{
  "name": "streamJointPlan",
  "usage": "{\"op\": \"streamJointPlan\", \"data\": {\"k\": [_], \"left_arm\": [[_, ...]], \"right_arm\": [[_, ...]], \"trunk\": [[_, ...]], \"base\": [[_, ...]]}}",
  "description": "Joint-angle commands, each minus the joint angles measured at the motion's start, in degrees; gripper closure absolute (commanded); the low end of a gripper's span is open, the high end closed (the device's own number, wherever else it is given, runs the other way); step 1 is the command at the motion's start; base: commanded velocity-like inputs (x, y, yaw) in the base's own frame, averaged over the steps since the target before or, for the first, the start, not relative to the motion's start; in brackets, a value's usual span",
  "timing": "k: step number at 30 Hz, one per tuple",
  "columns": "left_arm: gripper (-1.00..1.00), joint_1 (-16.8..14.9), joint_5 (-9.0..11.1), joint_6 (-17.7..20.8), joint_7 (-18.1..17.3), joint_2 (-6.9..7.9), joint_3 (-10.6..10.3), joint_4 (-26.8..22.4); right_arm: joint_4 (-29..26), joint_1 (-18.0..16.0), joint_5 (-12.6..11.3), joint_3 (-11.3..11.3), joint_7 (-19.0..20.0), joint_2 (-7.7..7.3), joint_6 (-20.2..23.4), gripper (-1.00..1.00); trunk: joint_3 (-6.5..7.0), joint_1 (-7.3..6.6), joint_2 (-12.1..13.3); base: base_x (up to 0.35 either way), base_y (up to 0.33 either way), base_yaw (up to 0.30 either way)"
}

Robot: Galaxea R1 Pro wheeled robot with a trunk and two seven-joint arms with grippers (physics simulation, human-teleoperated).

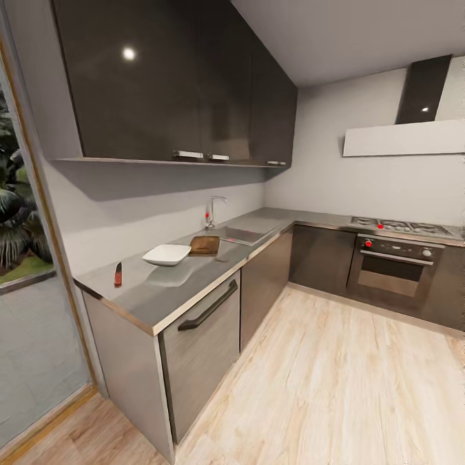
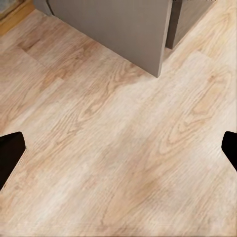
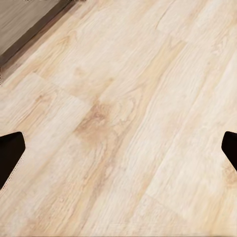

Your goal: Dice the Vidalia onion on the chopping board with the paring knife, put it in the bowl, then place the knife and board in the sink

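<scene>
Approaching the kitchen run, nothing handled yet; task at its very start.

Left of the head frame, mid-height: paring knife (image 1: 118,274) lying on the worktop (image 1: 155,294) near the outer end, well apart from the rest. Small, light, stiff; best taken by the reddish handle, blade kept clear of the pads. Likely to skid on that glossy surface if nudged.

Right of it, centre-left: bowl (image 1: 167,254), white, shallow, sitting flat. Probably brittle; no need to lift it, only drop dice in.

Just beside the bowl, further along: chopping board (image 1: 205,245), dark wood, flat. Rigid and heaviest of the lot; slot-handle end or a long edge looks like the sensible hold.

Beyond the board, centre of frame: sink (image 1: 242,234) with chrome tap (image 1: 212,211). Onion not resolvable at this range, presumably down in the basin; round and smooth, so likely to roll, wants a hold across the widest part.

Far right: oven (image 1: 395,269), irrelevant.

Wrist views: left end effector (image 2: 118,148) and right end effector (image 3: 118,148) both with fingers spread wide, nothing between them, aimed at the wood floor (image 3: 123,123).
</scene>
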Motion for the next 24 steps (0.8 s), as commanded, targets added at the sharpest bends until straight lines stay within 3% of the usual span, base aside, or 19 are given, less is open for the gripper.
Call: {"op": "streamJointPlan", "data": {"k": [1,24], "left_arm": [[-1.0,0.0,0.2,-0.1,0.0,0.0,0.0,0.0],[-1.0,0.0,0.2,-0.1,0.0,0.0,0.0,0.0]], "right_arm": [[0.0,0.0,0.0,0.0,0.0,-0.02,-0.2,-1.0],[0.0,0.0,-0.1,-0.1,0.0,-0.06,-0.2,-1.0]], "trunk": [[-0.03,0.0,0.0],[0.45,0.0,0.0]], "base": [[0.0,0.301,-0.145],[0.0,0.301,-0.163]]}}
